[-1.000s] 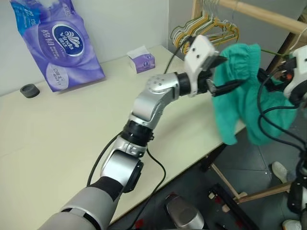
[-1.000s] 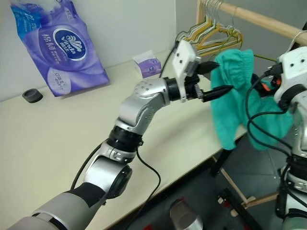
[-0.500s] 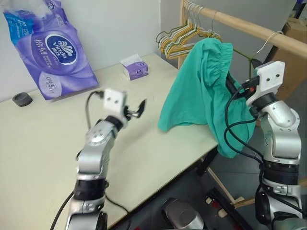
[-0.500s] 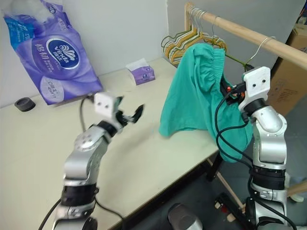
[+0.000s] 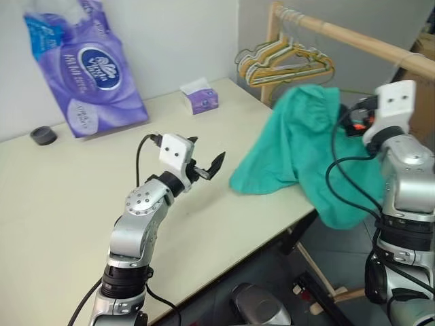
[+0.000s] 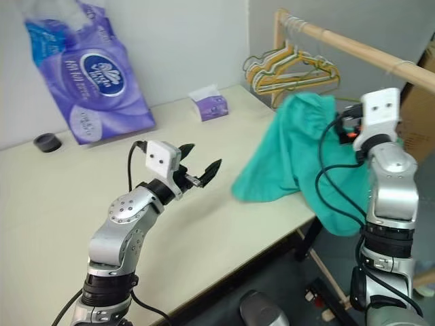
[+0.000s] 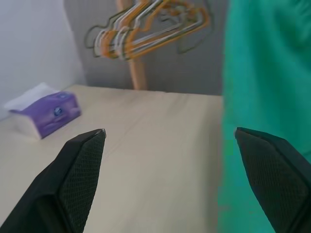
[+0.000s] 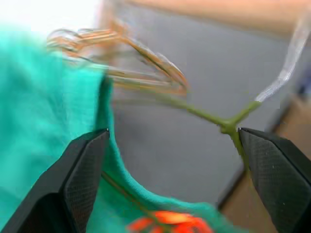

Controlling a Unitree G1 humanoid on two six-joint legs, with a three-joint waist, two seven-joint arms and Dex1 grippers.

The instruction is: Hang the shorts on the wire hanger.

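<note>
1. My left fingers (image 5: 204, 165) are spread wide with nothing between them, held above the middle of the worktop (image 5: 61, 197) and pointing toward the shorts.
2. My right fingers (image 8: 167, 177) are also spread wide and grip nothing; the right wrist view shows teal cloth beside one pad (image 8: 80, 167) and the wire hanger's olive neck near the other, but no pinch on either.
3. The shorts (image 5: 299, 153) hang at the worktop's far right corner. One loose end lies on the worktop surface near its right edge, and the rest droops over that edge toward the floor.
4. The wire hanger (image 8: 228, 124) is ahead of my right fingers; its pale hook rises toward the wooden rail (image 5: 353, 37). Whether the shorts are properly seated on its arms I cannot tell, since the cloth hides them.
5. A cluster of yellow and green hangers (image 5: 282, 58) hangs from the rail just behind the shorts, well apart from the wire hanger.
6. A small purple tissue pack (image 5: 199, 95) lies near the worktop's back edge.
7. A big purple tissue bag (image 5: 85, 64) leans on the wall at the back left.
8. A small dark round cap (image 5: 43, 135) sits by the worktop's left edge.
</note>
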